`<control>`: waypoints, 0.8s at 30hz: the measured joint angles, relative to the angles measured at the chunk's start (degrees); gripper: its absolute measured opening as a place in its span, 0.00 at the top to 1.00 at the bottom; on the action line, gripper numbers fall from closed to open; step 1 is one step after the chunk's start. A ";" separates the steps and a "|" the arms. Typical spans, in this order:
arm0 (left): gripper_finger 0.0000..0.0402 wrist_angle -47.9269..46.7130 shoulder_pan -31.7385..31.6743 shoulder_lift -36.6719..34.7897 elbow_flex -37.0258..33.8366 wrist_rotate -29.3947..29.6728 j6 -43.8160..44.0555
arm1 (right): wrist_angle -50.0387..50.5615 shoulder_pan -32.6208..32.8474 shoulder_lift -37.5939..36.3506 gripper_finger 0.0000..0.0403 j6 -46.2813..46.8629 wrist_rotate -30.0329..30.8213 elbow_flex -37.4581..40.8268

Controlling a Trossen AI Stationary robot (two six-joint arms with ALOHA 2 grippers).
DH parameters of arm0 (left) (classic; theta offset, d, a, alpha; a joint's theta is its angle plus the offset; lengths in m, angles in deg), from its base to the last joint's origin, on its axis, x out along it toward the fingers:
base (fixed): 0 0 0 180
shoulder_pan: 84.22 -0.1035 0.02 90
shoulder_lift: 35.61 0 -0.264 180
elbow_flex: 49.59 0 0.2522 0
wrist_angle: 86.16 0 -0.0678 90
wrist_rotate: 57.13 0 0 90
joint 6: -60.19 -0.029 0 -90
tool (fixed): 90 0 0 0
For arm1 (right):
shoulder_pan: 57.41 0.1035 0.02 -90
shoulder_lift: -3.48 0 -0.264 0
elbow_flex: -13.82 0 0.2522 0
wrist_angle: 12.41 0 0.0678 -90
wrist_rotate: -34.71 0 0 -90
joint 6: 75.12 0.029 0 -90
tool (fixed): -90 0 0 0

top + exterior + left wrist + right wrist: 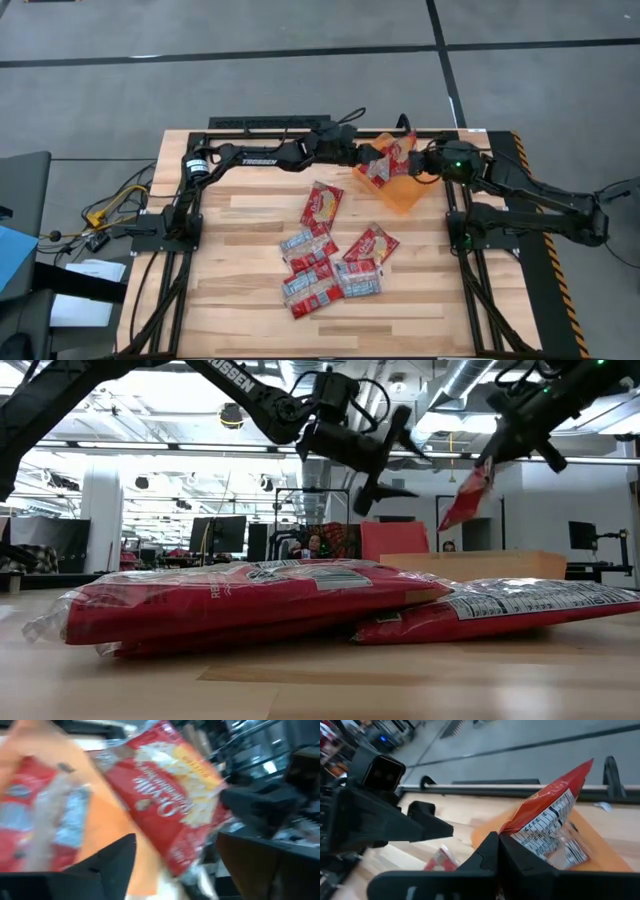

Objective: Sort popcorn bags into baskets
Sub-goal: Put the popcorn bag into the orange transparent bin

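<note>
Popcorn bags (330, 255) lie in a loose overlapping cluster on the middle of the wooden desk (230, 290), well apart from the orange basket (402, 193) that sits near the desk's far edge between the two arms. Most of the cluster's packets lie flat with their long axes slanted across the desk; from the low view two of them fill the foreground, stacked one on the other.

One bag (551, 818) is pinched by the right gripper (497, 851), whose fingers are closed tight on its upper edge. It hangs in the air over the basket, tilted, its long axis running down and away from the fingers, with the printed nutrition panel facing the right wrist camera.

Left gripper (366, 160) hovers just beside that bag, above the basket's left side, its jaws spread wide and holding nothing. Another packet (45, 815) already lies inside the basket.
</note>
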 joint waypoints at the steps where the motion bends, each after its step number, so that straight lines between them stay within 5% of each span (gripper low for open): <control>1: 0.30 1.47 0.10 0.00 0.00 -0.02 0.83 | -0.51 0.00 -0.19 0.92 -0.02 -0.01 0.00; 12: 0.28 4.15 0.52 1.71 -0.09 -0.69 6.21 | -10.55 0.00 -0.28 0.95 -3.86 -1.52 0.00; 24: 0.28 32.88 3.15 13.48 0.11 4.85 25.59 | -10.99 0.04 -0.20 0.92 -4.10 -3.00 0.00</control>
